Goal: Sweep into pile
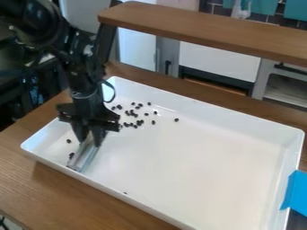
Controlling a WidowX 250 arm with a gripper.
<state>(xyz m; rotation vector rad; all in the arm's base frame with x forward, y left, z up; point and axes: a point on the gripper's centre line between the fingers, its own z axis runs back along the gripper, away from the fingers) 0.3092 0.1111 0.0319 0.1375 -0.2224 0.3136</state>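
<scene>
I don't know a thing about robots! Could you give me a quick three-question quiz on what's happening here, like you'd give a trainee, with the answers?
1. Multiple choice: what is the black gripper holding?
A. a red cup
B. a pale, flat tool
C. a wooden spoon

2. True or false: the small dark pieces in the white tray are scattered, not gathered in one pile.

3. Fill the gap: the patch over the tray's edge, at the right of the view, is coloured ____.

Key: 1. B; 2. True; 3. blue
</scene>
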